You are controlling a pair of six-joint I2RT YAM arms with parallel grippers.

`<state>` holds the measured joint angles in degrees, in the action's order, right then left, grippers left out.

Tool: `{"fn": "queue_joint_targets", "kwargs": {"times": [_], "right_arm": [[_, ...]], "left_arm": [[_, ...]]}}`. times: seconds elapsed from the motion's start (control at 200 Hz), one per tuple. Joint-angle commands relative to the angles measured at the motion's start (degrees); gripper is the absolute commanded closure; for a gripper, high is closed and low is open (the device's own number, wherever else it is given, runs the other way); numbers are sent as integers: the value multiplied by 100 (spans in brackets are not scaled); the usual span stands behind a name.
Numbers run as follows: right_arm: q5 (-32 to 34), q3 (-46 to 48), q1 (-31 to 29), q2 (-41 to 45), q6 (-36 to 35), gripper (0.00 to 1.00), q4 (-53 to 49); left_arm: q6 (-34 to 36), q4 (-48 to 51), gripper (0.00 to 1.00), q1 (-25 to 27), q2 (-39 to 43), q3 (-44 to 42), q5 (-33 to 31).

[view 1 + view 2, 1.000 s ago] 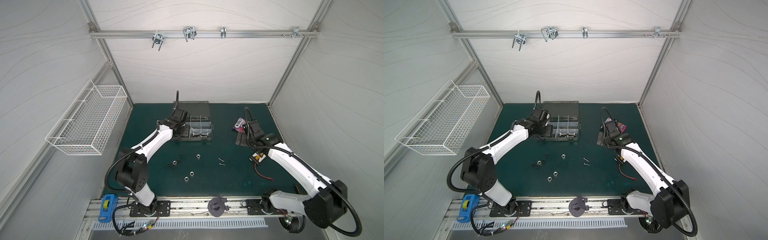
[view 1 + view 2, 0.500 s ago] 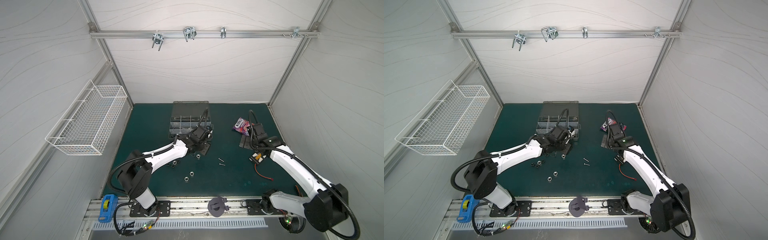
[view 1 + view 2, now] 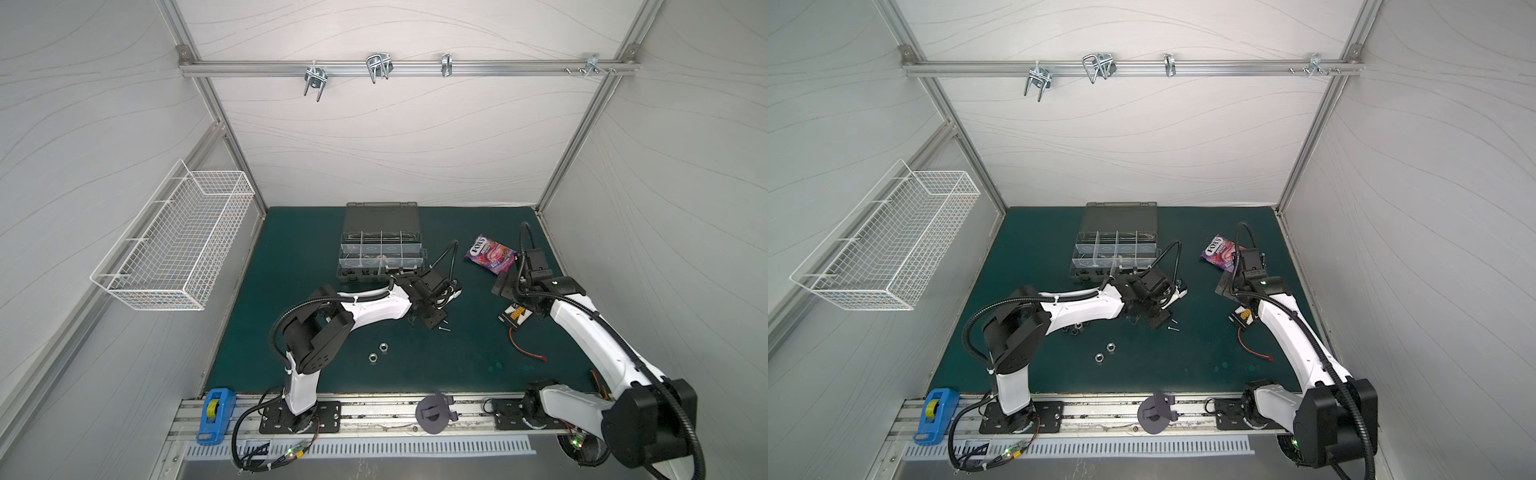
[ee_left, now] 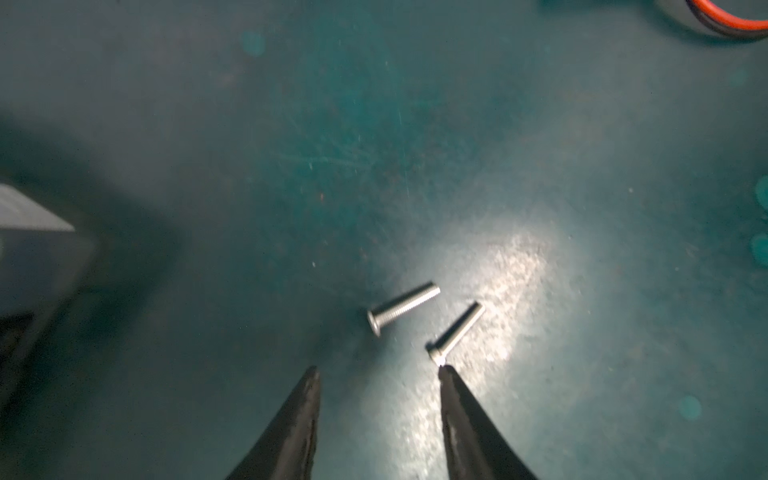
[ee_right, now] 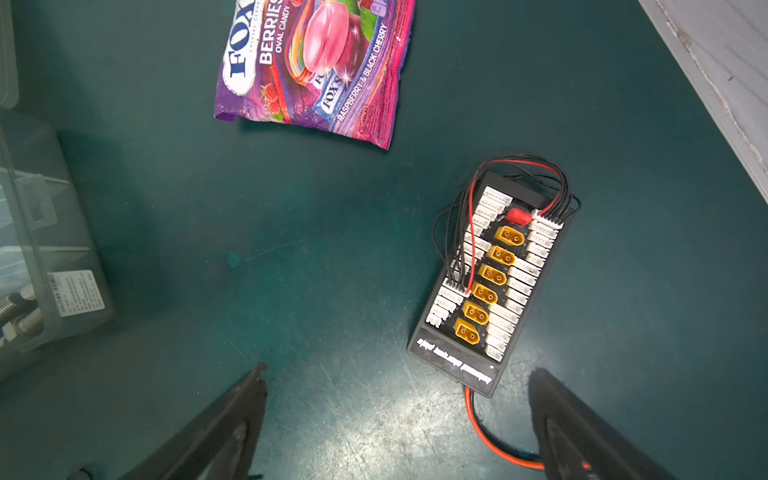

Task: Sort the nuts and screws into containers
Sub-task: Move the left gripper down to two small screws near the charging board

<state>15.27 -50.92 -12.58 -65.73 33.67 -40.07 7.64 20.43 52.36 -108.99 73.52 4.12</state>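
Two thin silver screws (image 4: 403, 308) (image 4: 456, 331) lie side by side on the green mat. My left gripper (image 4: 378, 370) hovers just short of them, open, with nothing between its fingers; one fingertip (image 4: 442, 374) almost touches the nearer screw's head. In both top views this gripper (image 3: 434, 322) (image 3: 1158, 322) is low over the mat in front of the grey case of containers (image 3: 341, 253) (image 3: 1076, 249). Two silver nuts (image 3: 383, 347) (image 3: 1099, 357) lie nearer the front. Small black nuts (image 3: 1073, 330) show under the left arm. My right gripper (image 5: 397, 370) (image 3: 505, 286) is open and empty.
A purple candy bag (image 3: 490, 253) (image 5: 316, 62) and a black connector board (image 5: 494, 282) (image 3: 515, 318) with a red wire (image 3: 528, 349) lie at the right. A white wire basket (image 3: 174, 237) hangs on the left wall. A blue tape dispenser (image 3: 214, 413) sits on the front rail.
My left arm swung from the case's left side across to the right and down over the two screws, its jaws narrowing. The right gripper shifted slightly toward the front right, still open.
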Motion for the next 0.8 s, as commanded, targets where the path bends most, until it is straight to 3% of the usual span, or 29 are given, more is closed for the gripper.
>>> {"fn": "queue_joint_targets", "kwargs": {"times": [0.0,0.35,0.795], "right_arm": [[-147,29,78,141,71,1,8],[-168,20,211,184,31,1,-10],[-208,11,239,192,35,1,-18]], "left_arm": [[444,73,54,29,-231,410,161],[843,590,55,29,-685,871,647],[968,717,56,29,-1171,1182,435]]}}
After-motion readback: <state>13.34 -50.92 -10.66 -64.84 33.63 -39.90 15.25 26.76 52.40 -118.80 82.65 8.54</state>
